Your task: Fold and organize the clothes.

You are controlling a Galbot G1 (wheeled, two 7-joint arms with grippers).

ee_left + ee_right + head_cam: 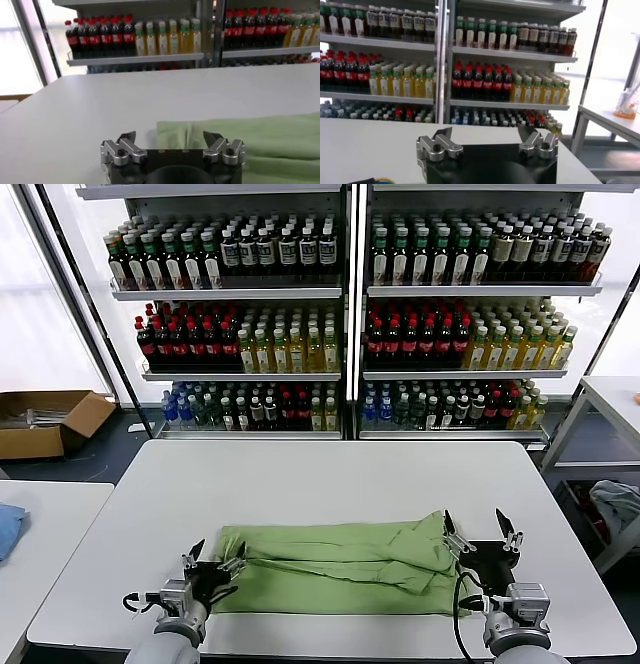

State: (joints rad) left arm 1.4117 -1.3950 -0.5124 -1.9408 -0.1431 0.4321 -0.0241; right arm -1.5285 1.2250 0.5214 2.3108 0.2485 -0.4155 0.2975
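One green shirt [340, 569] lies flat on the white table [330, 484], folded into a long strip near the table's front edge. It runs from side to side across the table.

The left gripper [212, 568] sits low at the shirt's left end. Its fingers are spread apart, and the edge of the shirt lies between them. They do not pinch the cloth that I can see. In the left wrist view the gripper [172, 141] has its two fingers wide, with the green shirt [250, 137] right in front.

The right gripper [482, 534] is at the shirt's right end, lifted a bit above the table. Its fingers point up and stand wide open. It holds nothing. In the right wrist view the gripper [487, 137] shows only empty space between its fingers.

Behind the table stand tall shelves [345, 292] full of bottles. A brown box [45, 422] sits on the floor, off to the left of the table
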